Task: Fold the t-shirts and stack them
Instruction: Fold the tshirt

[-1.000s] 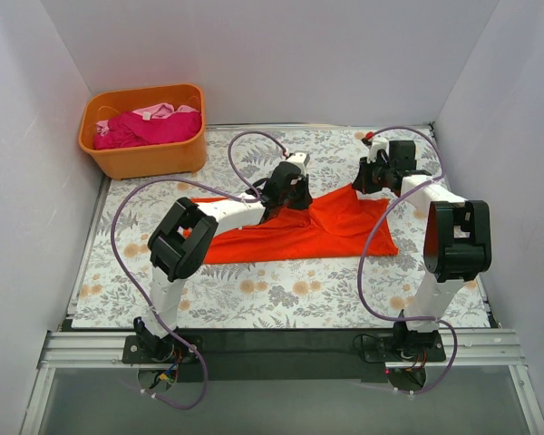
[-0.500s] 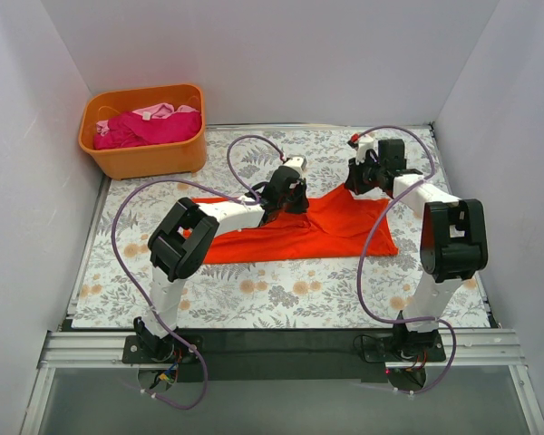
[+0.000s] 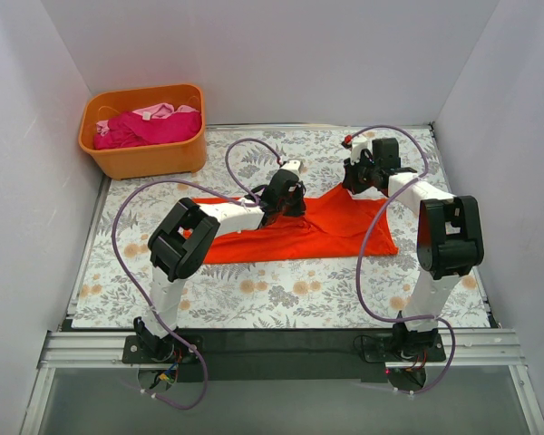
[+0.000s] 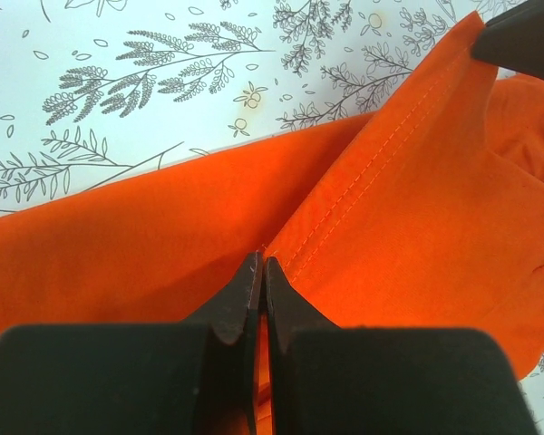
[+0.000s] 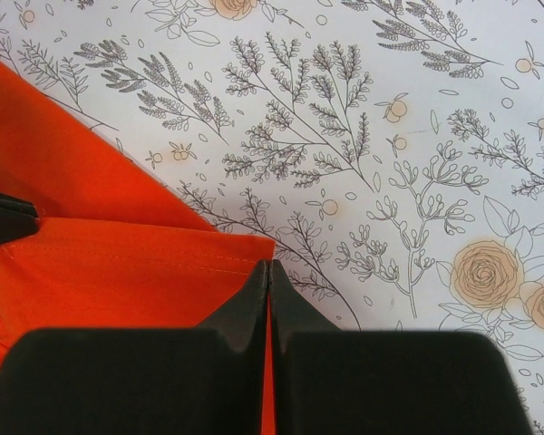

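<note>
- The orange tee [image 3: 299, 237] is lying spread out on the floral table [image 3: 281, 290], running from the left arm's elbow across to the right side, with its far edge pulled up into a peak between the two claws.
- The left claw [image 4: 261, 263] is pinching the tee at a stitched hem, its fingers pressed together with a sliver of orange cloth showing between them.
- The right claw [image 5: 268, 267] is gripping a corner of the tee's edge in the same way, fingers together on the cloth, with bare table just beyond the tips.
- In the top view both claws are sitting over the far side of the tee, the left one near the middle of the table and the right one a little farther back and to the right, apart from each other.
- A magenta tee [image 3: 150, 127] and a pale pink tee [image 3: 159, 111] are lying bunched in the tub [image 3: 150, 161], which is standing at the far left corner, well apart from the orange tee.
</note>
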### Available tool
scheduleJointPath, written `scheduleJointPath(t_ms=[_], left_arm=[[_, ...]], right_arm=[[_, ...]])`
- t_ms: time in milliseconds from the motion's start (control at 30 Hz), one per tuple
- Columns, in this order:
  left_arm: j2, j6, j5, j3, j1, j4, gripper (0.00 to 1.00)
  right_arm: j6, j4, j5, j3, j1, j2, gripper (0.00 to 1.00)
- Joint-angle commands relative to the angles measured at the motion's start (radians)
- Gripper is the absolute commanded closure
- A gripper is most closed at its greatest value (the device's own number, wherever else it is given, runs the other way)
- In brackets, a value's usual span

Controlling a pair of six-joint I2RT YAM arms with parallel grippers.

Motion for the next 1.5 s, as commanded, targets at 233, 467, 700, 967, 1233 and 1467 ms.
scheduleJointPath(t_ms=[233,467,700,967,1233,1467], left_arm=[[0.003,0.016,-0.054,0.048,-0.005,-0.01,1.0],[0.012,-0.018,-0.066,0.027,-0.005,-0.008,1.0],[0.015,-0.059,-0.1,0.004,-0.005,-0.014,0.99],[0.028,-0.121,-0.135,-0.006,-0.003,-0.019,0.78],[-0.024,-0.182,-0.14,-0.01,-0.002,-0.047,0.51],[-0.147,-0.221,-0.174,-0.056,0.012,-0.077,0.5]], right_arm=[[-0.021,0.026,0.052,-0.01,0.004,-0.07,0.99],[-0.004,0.027,0.089,-0.076,0.029,-0.142,0.98],[0.025,0.024,0.126,-0.142,0.059,-0.21,0.98],[0.026,0.015,0.169,-0.232,0.104,-0.274,0.96],[0.023,0.009,0.198,-0.323,0.167,-0.34,0.94],[0.028,0.012,0.25,-0.42,0.199,-0.405,0.91]])
